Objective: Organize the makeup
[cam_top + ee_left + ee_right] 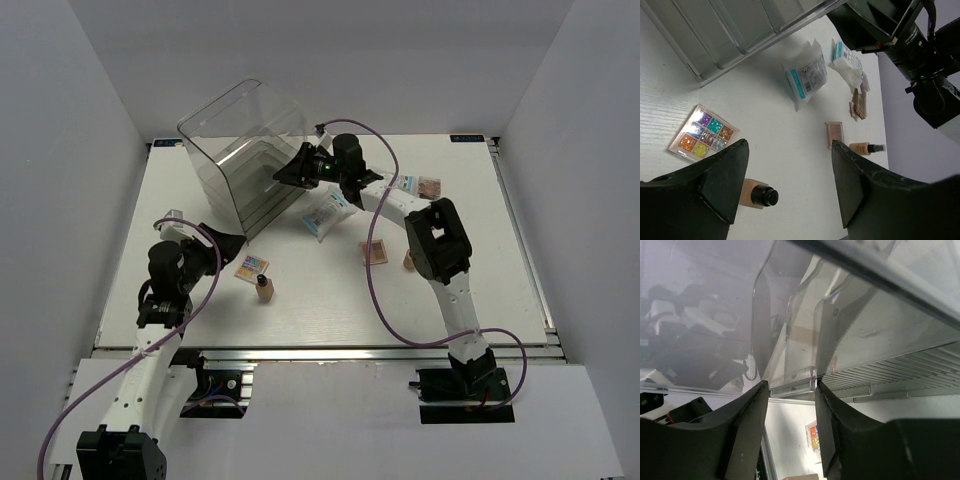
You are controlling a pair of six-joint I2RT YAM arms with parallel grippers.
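The white tabletop (330,310) carries everything. Taken from its centre in the top view, the large clear drawer box (245,150) stands at 11 o'clock, tipped back with its open front lifted toward 4 o'clock.

The right end effector (290,170) reaches to the box front. In its wrist view its two fingers stand on either side of a clear plastic tab (792,385) on the box edge. I cannot tell whether they are pressing on it.

The left end effector (225,245), at 9 o'clock, is open with nothing between its fingers, hanging above the tabletop in its wrist view (790,150).

The makeup lies loose on the tabletop, outside the box:
- A blue-edged clear packet (327,212) lies at 12 o'clock, just beside the box.
- A second packet (410,184) lies at 1 o'clock, with a tan palette (430,186) touching its 3 o'clock side.
- A glitter palette (251,266) lies at 9 o'clock, near the left end effector.
- A pink palette (376,251) lies at 3 o'clock.
- A tan bottle (264,290) stands just at 5 o'clock of the glitter palette.
- Another bottle (866,148) stands upright beside the pink palette.
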